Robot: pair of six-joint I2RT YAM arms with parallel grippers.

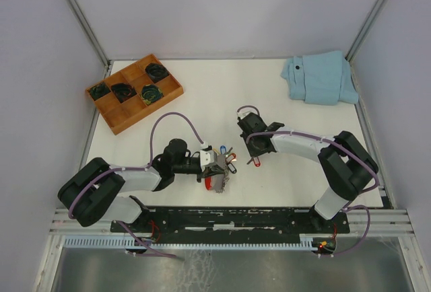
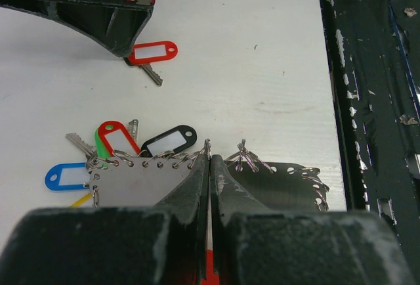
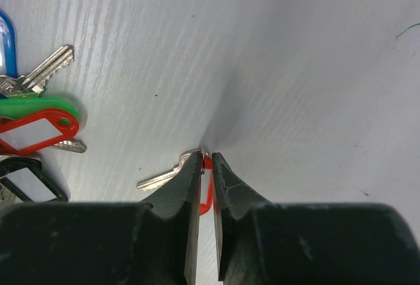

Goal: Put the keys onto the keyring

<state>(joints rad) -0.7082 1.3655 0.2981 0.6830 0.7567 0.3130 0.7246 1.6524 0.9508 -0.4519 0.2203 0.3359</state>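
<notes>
Two claws. We see the left gripper (image 2: 209, 159) pinched tight on the keyring (image 2: 141, 190), a grey metal plate edged with small wire rings, with a green-tagged silver key (image 3: 39, 108) lying at its bunch. The right gripper (image 3: 206, 161), jaws narrow, straddles the loose silver key with red plastic tag (image 2: 152, 52), which lies flat on the white table (image 2: 262, 68) near the keyring; whether it pinches the tag, we cannot tell.
</notes>
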